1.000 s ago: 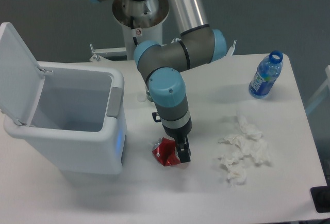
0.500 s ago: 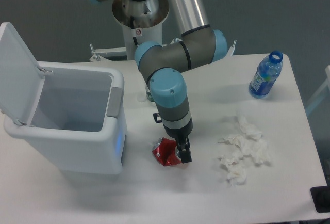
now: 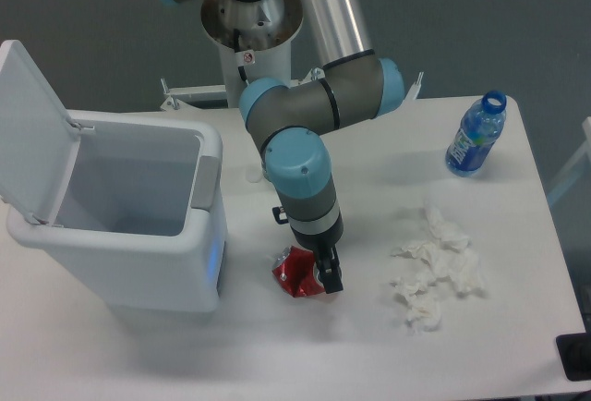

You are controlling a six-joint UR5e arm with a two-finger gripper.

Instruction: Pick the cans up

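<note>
Beside the white bin (image 3: 138, 235), open hand (image 3: 319, 276) above crushed red can (image 3: 295, 272), no lettering legible

A grey robot arm with pale blue joint caps

The arm (image 3: 305, 110) had a polished silver tube (image 3: 331, 4), dark grey elbow housings, round light-blue end caps, and a small red-and-white sticker on its metal base column (image 3: 249, 36). Its black two-finger gripper (image 3: 325, 276) hung below a dark grey wrist.

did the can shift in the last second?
No. The red can lies at the same spot beside the white bin, with the gripper at it.
</note>
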